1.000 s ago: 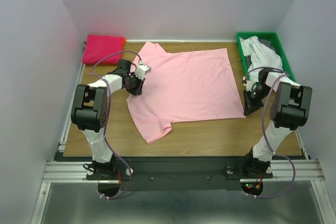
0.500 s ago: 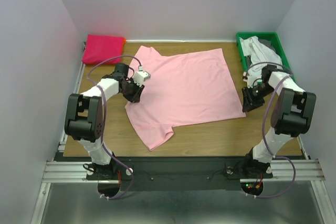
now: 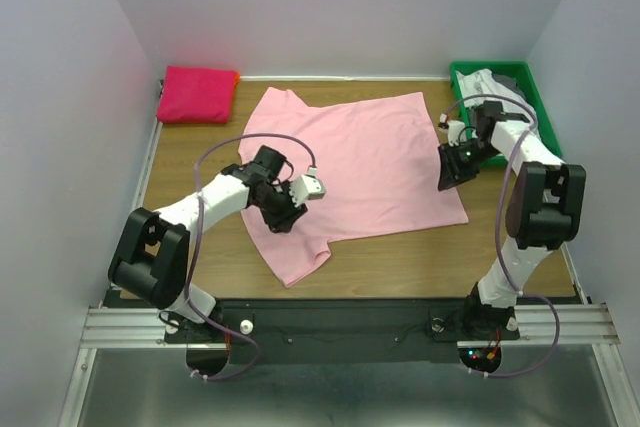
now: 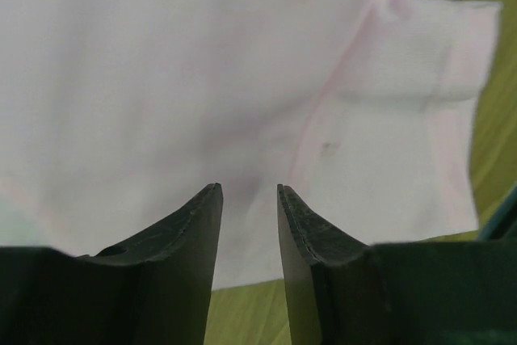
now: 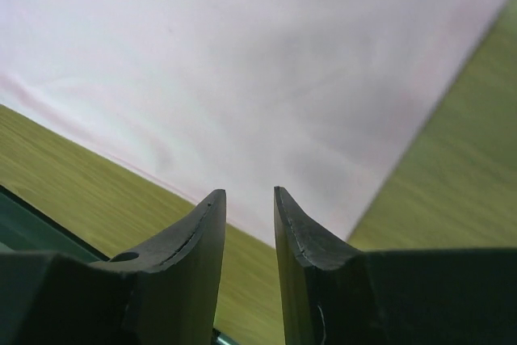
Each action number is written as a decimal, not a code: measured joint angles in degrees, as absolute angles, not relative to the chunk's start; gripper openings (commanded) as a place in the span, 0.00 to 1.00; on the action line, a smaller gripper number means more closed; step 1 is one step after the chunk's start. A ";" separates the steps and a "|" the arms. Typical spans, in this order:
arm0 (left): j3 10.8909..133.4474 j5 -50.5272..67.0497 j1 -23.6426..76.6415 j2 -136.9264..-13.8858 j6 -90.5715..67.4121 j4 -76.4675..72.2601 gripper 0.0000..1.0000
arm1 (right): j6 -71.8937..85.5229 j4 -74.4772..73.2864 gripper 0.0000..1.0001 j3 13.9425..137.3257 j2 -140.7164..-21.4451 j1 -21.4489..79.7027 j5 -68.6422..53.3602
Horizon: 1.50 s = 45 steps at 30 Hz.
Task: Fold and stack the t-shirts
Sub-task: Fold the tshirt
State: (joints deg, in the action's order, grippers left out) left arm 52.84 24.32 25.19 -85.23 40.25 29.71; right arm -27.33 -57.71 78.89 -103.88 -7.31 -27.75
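A pink t-shirt lies spread flat on the wooden table, one sleeve at the near left and one at the far left. My left gripper hovers over its near-left part, by the sleeve seam; in the left wrist view it is narrowly open and empty above the shirt and the sleeve. My right gripper is at the shirt's right edge; in the right wrist view it is narrowly open and empty above the shirt's hem. A folded red shirt lies at the far left corner.
A green bin at the far right holds white and grey garments. Bare wood lies along the near edge and left of the shirt.
My left gripper moved from the shirt's left edge toward the near side, over the lower sleeve. My right gripper moved from the near-right corner farther up the right edge. The shirt shifted slightly.
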 measured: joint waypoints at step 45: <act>52.97 28.25 57.54 -92.31 46.59 33.91 0.23 | -7.49 -44.25 0.40 91.66 -122.48 6.35 -29.15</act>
